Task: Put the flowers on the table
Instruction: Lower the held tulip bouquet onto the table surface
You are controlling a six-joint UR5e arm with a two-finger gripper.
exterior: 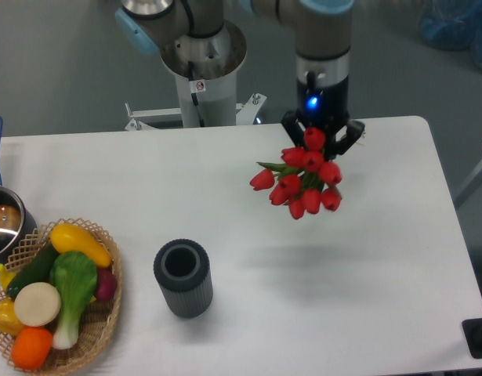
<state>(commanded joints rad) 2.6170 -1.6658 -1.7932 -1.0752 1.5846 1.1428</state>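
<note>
The flowers (303,182), a bunch of red tulips with a little green showing, hang in the air above the right half of the white table (382,258). Their blooms point toward the camera and their stems are hidden behind them. My gripper (322,141) is directly behind the bunch, its dark fingers (352,133) spread to either side of the top bloom, apparently shut on the hidden stems. A faint shadow of the bunch lies on the table below it. The dark grey ribbed vase (183,277) stands empty to the lower left, well apart.
A wicker basket (107,317) of vegetables sits at the front left corner. A metal pot (4,227) with a blue handle is at the left edge. The robot base (201,70) stands behind the table's far edge.
</note>
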